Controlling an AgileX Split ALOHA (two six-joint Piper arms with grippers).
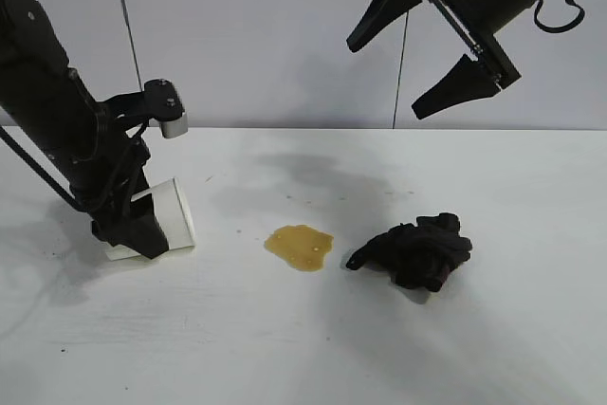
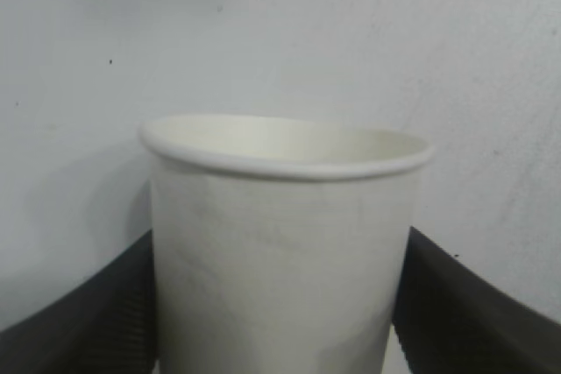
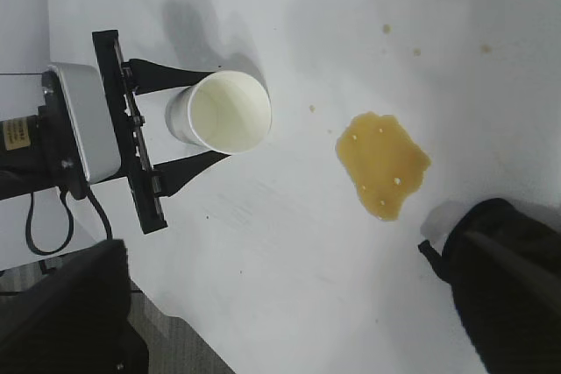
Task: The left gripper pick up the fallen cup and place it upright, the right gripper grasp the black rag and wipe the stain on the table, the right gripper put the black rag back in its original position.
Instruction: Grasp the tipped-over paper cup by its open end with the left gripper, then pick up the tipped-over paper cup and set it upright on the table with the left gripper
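Observation:
My left gripper (image 1: pixel 142 227) is shut on the white paper cup (image 1: pixel 174 216) at the table's left, with a finger pressed to each side of its wall (image 2: pixel 280 251). The cup is tilted, its rim toward the middle, its lower edge at the tabletop. The right wrist view shows the cup (image 3: pixel 223 111) between the left fingers (image 3: pixel 166 76). The amber stain (image 1: pixel 301 246) lies mid-table and also shows in the right wrist view (image 3: pixel 383 162). The black rag (image 1: pixel 417 251) lies bunched just right of it. My right gripper (image 1: pixel 384 80) is open and empty, high above the rag (image 3: pixel 486 221).
The white table (image 1: pixel 303 348) reaches a near edge that shows in the right wrist view (image 3: pixel 175 339). A few small amber droplets (image 3: pixel 386 29) lie beyond the stain. A grey wall stands behind the table.

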